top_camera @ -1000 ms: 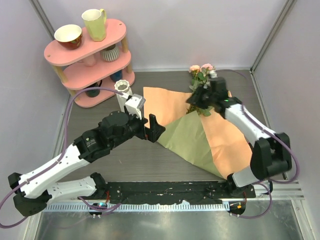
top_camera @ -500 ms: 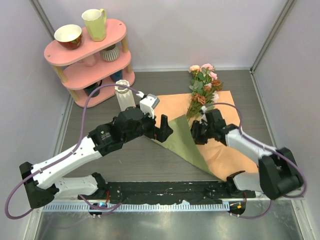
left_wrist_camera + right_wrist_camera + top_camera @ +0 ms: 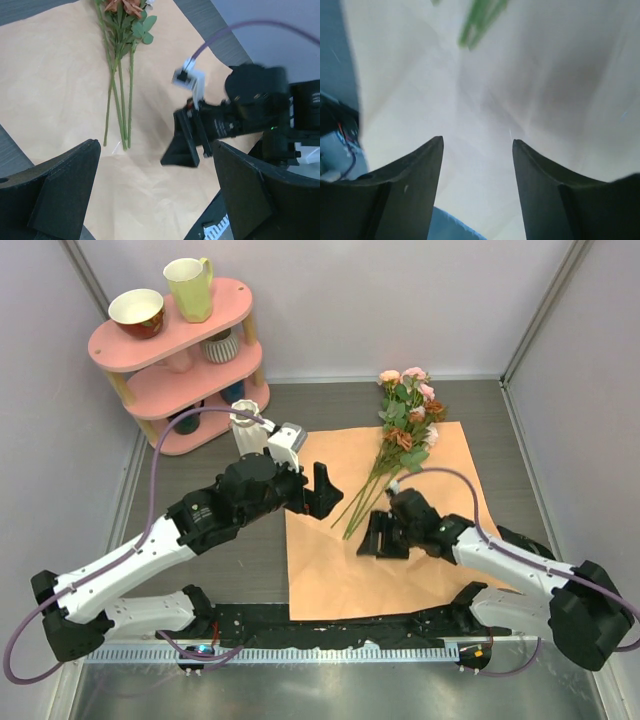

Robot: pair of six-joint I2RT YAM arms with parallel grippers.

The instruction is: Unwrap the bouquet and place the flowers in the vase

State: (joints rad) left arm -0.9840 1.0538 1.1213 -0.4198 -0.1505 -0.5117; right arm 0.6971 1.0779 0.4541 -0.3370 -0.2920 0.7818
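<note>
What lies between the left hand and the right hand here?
The flowers' stem ends, lying on the spread tan-orange paper, sit between left hand and right hand; the top external view shows it.

Green-stemmed roses (image 3: 395, 455) lie on the flat tan-orange paper sheet (image 3: 330, 575), heads toward the far edge of the worktop (image 3: 255, 570); ribbed white vase (image 3: 243, 435) stands just off the sheet's far-left corner.

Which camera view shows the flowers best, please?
The top external view: the flowers show whole, heads to stem ends. The left wrist view shows stems but few heads; the right wrist view shows only blurred stem tips.
</note>
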